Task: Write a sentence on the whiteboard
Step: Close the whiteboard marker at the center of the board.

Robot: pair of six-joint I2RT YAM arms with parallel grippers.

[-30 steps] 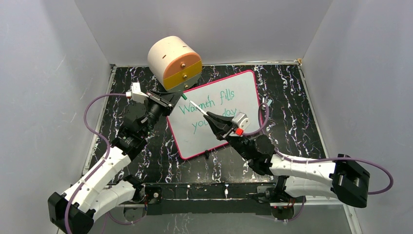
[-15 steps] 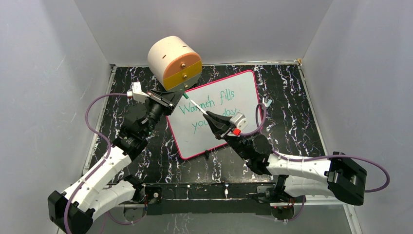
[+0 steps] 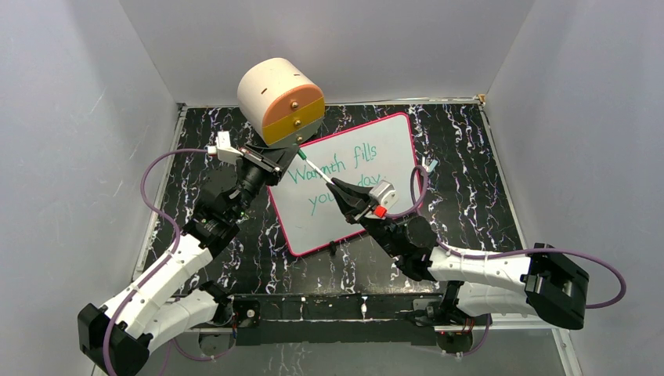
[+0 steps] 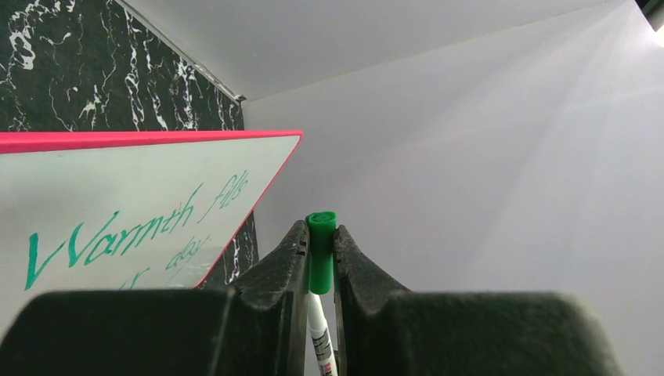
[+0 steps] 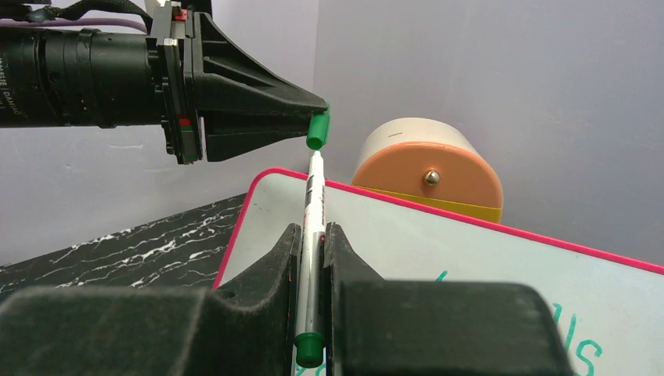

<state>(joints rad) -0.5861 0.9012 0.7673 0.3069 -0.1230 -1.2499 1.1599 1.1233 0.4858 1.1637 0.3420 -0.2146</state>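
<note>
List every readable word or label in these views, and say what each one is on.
"Warmth fills": upper line of the sentence, green, on the whiteboard.
"you… day": lower line, its middle hidden by the right gripper.
Print on the marker: too small to read.
White lettering on the left arm's wrist: too small to read.

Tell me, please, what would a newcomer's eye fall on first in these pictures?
The green sentence on the whiteboard mid-table draws the eye first. Over the board's far left corner the two arms meet: the right jaws hold a marker, and the left jaws pinch the green cap at its tip. Behind that corner stands a cream and orange drum.
</note>
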